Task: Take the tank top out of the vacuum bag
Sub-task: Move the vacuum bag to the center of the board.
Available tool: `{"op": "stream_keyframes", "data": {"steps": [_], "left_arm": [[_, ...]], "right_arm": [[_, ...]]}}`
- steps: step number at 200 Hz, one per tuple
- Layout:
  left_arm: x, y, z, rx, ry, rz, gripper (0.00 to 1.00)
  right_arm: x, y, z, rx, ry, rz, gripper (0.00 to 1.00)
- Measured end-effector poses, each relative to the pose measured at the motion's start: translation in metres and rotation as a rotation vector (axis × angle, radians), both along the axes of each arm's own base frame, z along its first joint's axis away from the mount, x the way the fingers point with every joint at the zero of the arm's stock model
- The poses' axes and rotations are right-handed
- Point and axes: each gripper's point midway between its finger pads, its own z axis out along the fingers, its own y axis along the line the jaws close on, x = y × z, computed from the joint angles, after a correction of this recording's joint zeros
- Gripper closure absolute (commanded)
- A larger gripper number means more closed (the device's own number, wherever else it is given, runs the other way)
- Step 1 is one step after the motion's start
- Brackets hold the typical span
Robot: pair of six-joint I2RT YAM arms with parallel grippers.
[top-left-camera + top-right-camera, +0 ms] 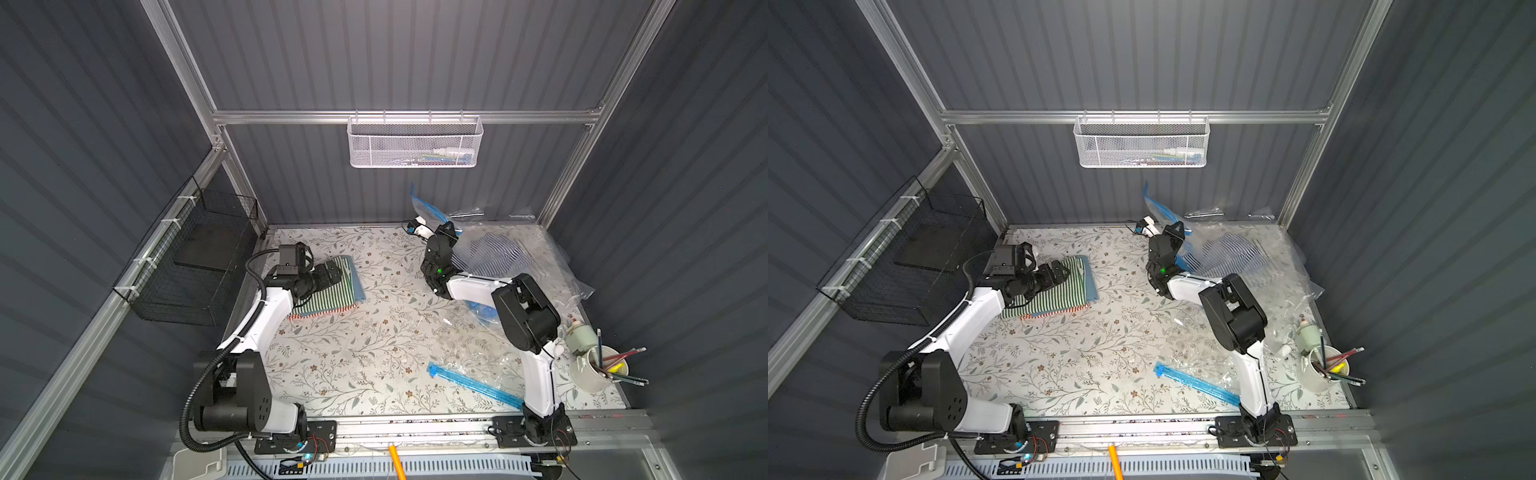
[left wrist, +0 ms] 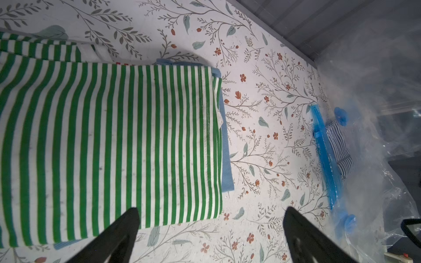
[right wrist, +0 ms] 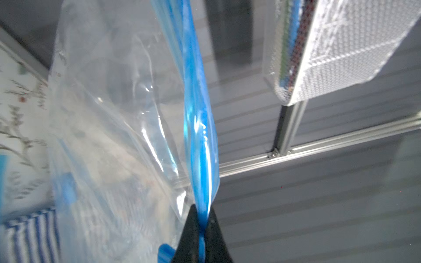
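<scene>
Your right gripper (image 3: 201,214) is pinched shut on the blue zip strip (image 3: 200,136) of the vacuum bag (image 1: 540,257). It holds that edge up at the far side of the table (image 1: 374,353). The blue-striped tank top (image 1: 494,253) is not out yet; it lies inside the bag. Your left gripper (image 2: 211,208) is wide open and empty, over a pile of folded clothes (image 1: 336,286). I think it must reach in and pull. The table has a flower cover. Dark grey walls (image 1: 415,62) stand around it, with a white basket (image 1: 415,145) at the back.
</scene>
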Motion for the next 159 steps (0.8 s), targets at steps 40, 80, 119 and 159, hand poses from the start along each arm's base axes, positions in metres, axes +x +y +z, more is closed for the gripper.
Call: {"op": "stream_keyframes", "data": {"steps": [40,80,119,159], "left_arm": [[-0.001,-0.004,-0.004,-0.012,0.003,-0.008,0.0],[0.002,-0.01,-0.007,-0.017,0.001,-0.021,0.0],[0.003,-0.018,-0.016,-0.02,0.021,-0.039,0.0],[0.004,-0.022,-0.022,-0.023,0.038,-0.048,0.0]], "right_arm": [[-0.029,-0.05,0.005,0.014,-0.008,-0.083,1.0],[-0.05,-0.094,-0.007,0.04,-0.009,-0.178,1.0],[-0.07,-0.126,-0.026,0.042,0.023,-0.258,1.0],[-0.094,-0.156,-0.038,0.108,0.031,-0.341,1.0]]}}
